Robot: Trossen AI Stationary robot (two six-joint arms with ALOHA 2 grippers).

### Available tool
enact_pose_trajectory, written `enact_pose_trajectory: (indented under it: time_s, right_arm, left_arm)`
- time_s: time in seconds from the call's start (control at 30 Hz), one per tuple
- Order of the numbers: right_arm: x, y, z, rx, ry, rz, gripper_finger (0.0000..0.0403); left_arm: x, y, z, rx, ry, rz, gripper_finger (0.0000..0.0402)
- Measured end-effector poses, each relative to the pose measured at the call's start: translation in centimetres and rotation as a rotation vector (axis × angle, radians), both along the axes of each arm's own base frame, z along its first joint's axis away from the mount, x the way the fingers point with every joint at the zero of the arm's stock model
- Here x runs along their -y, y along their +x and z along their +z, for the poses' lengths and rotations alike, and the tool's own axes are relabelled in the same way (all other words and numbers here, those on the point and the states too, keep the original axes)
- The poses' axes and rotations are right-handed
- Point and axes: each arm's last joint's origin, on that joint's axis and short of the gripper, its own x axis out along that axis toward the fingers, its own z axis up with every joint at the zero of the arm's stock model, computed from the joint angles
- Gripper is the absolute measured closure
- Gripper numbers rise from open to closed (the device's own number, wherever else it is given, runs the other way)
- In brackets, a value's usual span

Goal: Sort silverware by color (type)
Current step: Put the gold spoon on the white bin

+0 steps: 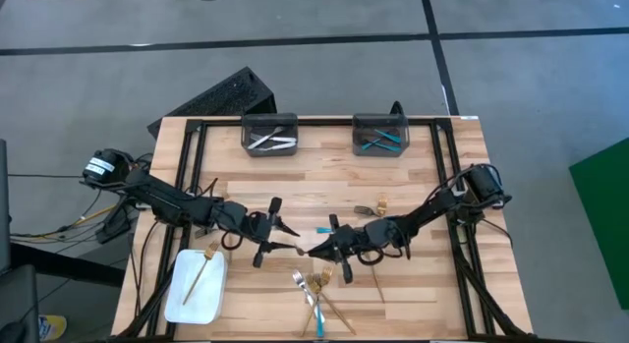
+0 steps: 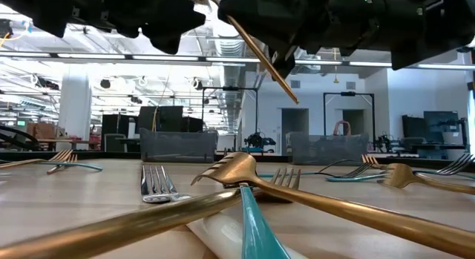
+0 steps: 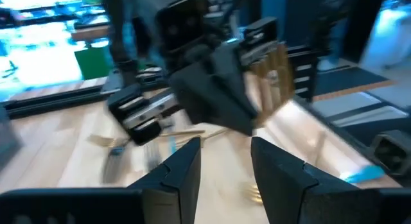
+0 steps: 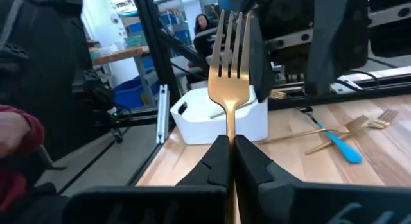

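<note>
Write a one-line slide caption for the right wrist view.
Right gripper shut on a gold fork, tines up, facing the left gripper; white tray behind.

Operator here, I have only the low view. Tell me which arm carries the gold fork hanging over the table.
Observer: The right gripper, shut on the gold fork's handle, tines pointing away from it.
Operator: Report the left gripper.
Observer: The left gripper faces the fork with its fingers apart, holding nothing.
Operator: Give me the gold drop-off.
Observer: One gold utensil lies in the white tray at the table's front left.
</note>
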Motion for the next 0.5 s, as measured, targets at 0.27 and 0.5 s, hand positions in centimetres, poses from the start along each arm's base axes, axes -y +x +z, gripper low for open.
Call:
enact_pose_trajectory:
  time_s: [0.27,0.5]
  right_arm:
    - [0.7,0.2,0.2,0.024,0.005,0.035,0.0384]
    - [1.3,0.4,0.4,0.036,0.007,0.061,0.0384]
  left_arm:
    - [-0.3,0.1,0.1,-0.02,-0.093,-0.021,0.0255]
    - [-0.8,0.3,0.6,0.052,-0.032,-0.02,0.0239]
